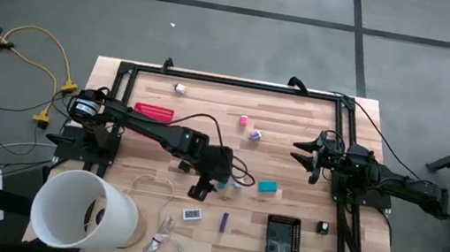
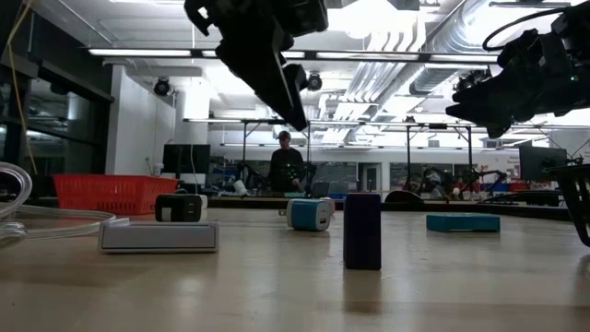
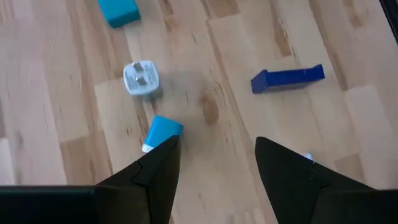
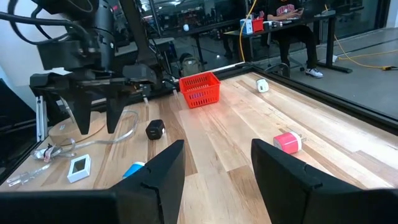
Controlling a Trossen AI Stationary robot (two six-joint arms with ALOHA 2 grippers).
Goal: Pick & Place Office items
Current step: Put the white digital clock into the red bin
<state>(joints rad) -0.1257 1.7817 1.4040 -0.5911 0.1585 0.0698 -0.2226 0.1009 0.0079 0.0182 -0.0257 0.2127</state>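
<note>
The office items lie scattered on the wooden table (image 1: 297, 119). My left gripper (image 3: 217, 146) hangs open above the table's middle (image 1: 200, 189), slanting down, with bare wood between its fingers. A light blue piece (image 3: 161, 132) lies beside one fingertip, untouched. Beyond it lie a white plug-like piece (image 3: 141, 79), a teal block (image 3: 118, 11) and a dark blue block (image 3: 287, 78). A pink piece (image 1: 244, 120) and a purple one (image 1: 255, 135) lie farther back. My right gripper (image 1: 305, 156) waits open and level at the right side (image 4: 217, 149).
A big white tub (image 1: 87, 211) lies at the near left, with a pale wire loop (image 1: 153, 187) and a silvery clump (image 1: 165, 242) beside it. A red basket (image 1: 153, 112) stands at the far left. A black tray (image 1: 283, 240) lies near the front edge.
</note>
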